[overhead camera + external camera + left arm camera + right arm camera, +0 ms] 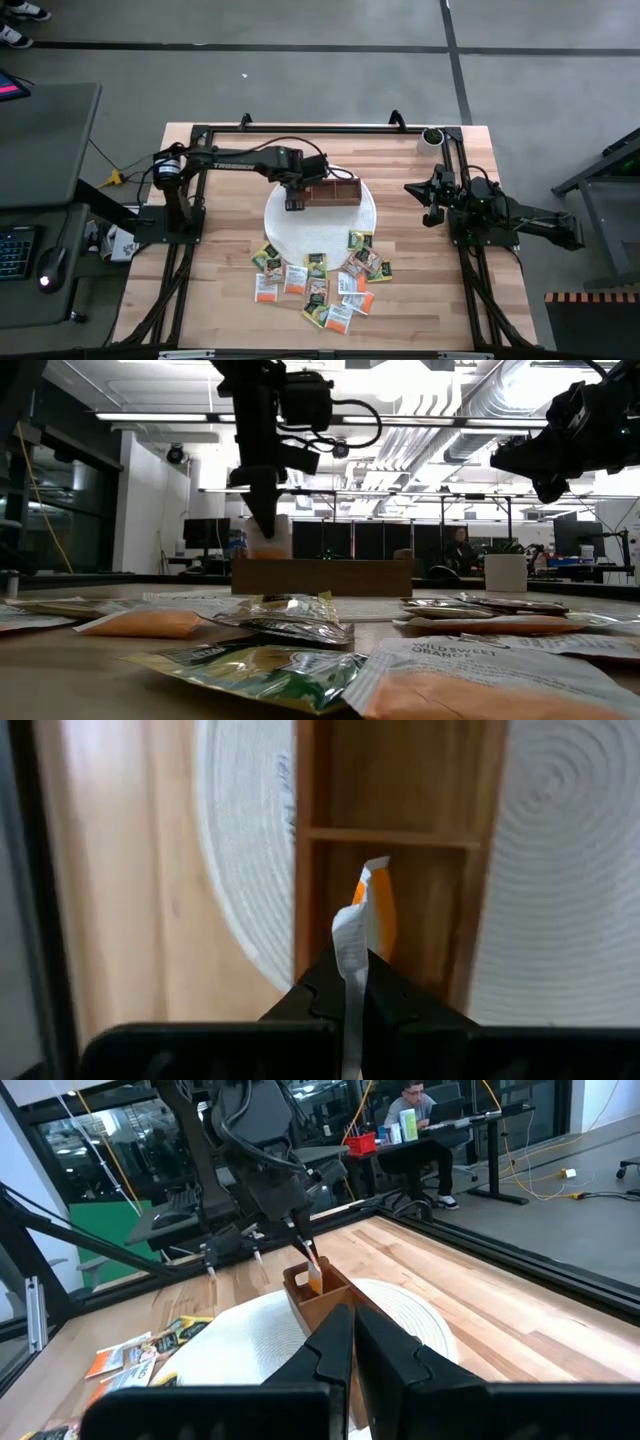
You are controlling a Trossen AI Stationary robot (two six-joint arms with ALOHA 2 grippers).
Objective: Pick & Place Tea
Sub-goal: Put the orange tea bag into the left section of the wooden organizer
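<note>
The wooden box [330,190] is blocked at its left end by the left gripper [294,203]. Scattered tea packets [320,280] crowd the surface [220,290] in front of it; right of the box lies open wood.

2 dark, near-black arms of jointed tubular links on black frame rails. White lettering along the upper link of the left arm [235,156]; a pale silver-grey joint at its shoulder. Black cable looped over the wrist block, seen in the low view. Left hand [352,982]: 2 matte black fingers meeting in a wedge, angular faces. Right hand [353,1342]: same 2 dark tapered fingers, flat black crossbar behind. Right arm [500,212] all black, bulky wrist housing.
</note>
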